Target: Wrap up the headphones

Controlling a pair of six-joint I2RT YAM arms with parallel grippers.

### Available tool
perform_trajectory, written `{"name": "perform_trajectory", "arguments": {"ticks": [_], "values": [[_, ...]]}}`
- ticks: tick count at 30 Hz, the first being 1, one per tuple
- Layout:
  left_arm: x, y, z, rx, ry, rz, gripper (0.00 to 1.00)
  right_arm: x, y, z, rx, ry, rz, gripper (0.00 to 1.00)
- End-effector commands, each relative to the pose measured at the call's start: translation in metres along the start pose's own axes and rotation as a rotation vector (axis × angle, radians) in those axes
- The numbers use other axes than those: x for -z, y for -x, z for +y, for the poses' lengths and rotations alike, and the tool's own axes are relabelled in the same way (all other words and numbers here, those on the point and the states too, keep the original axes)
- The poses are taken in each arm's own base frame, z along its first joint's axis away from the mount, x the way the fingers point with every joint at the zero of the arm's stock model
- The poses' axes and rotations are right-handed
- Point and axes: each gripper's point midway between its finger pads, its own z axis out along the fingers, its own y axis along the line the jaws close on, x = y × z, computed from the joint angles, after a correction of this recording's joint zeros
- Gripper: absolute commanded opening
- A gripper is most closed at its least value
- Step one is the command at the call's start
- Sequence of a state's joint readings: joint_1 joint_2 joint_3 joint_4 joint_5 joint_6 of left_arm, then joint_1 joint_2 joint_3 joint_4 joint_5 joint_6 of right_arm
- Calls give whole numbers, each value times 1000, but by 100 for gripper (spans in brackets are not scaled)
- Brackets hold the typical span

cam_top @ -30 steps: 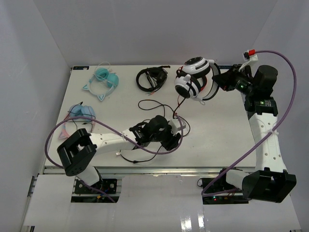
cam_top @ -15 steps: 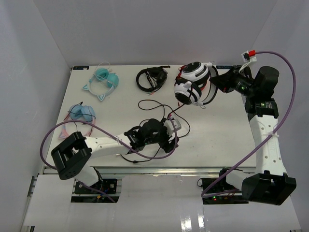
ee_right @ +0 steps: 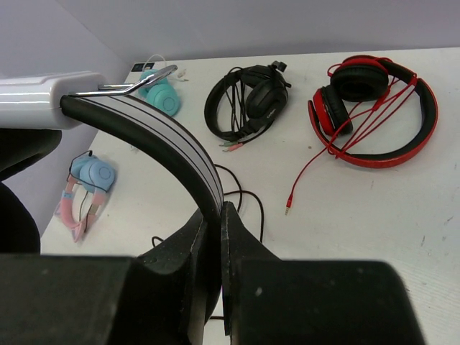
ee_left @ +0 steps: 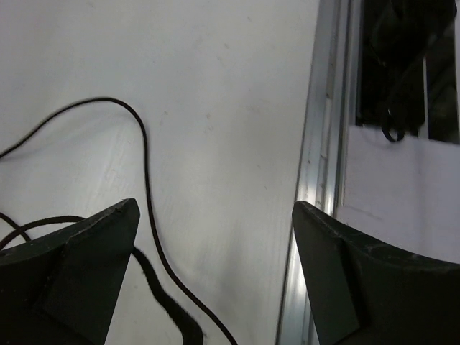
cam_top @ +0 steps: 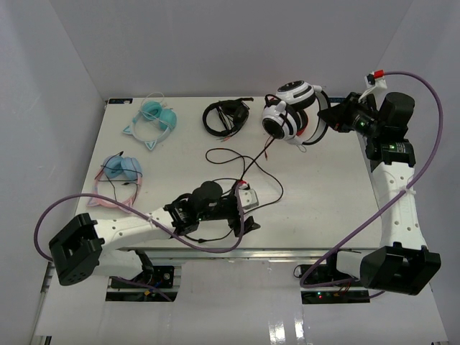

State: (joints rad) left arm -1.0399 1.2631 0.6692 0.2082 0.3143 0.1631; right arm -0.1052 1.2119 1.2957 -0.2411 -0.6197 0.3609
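Evidently early in the wrap, with no turn of cord visible around the band yet. Lifted off the white tabletop [cam_top: 323,187] at the far right: the white over-ear headphones with black ear pads [cam_top: 291,115], cups hanging out to the left. Clamped hard on the curved white headband [ee_right: 165,136] by the right gripper [ee_right: 215,223], fingers closed flat against both faces of the band.

Trailing down from the cups and sprawled in loose loops across the middle of the table: the long thin black cable [cam_top: 215,149]. Low over its near end, close to the front rail, the left gripper [ee_left: 215,273], spread wide and holding nothing. Seen from that wrist, a strand of cable [ee_left: 146,180] curving on the surface between the fingers and running under the left one; whether touching, impossible to tell.

Probably the step in hand: getting hold of the loose cord. Called for next, by that reading: dropping onto the strand, closing on it alone, then carrying it up to wind round the band while the right side stays steady.

Well clear at the back, an all-black pair [cam_top: 224,116] and a red-and-black pair [ee_right: 374,108].
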Motion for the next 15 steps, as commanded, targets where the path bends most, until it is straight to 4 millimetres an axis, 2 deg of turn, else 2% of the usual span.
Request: {"name": "perform_trajectory", "arguments": {"ticks": [1, 5, 9, 12, 13, 15], "values": [[-14, -23, -27, -5, -193, 183, 98, 0, 18, 3, -37, -15, -50, 8], [-25, -27, -33, -5, -250, 212, 98, 0, 18, 0, -42, -29, -52, 8], [-29, -10, -30, -19, -229, 170, 98, 1, 17, -5, -33, -56, -55, 8], [-16, 11, -23, -36, -157, 76, 98, 2, 17, -7, -23, -61, -58, 8], [-3, 29, -22, -51, -126, 11, 98, 3, 18, -6, -19, -57, -58, 8], [21, 40, -18, -55, -53, -75, 98, 3, 18, -2, -3, -34, -56, 8]]}}
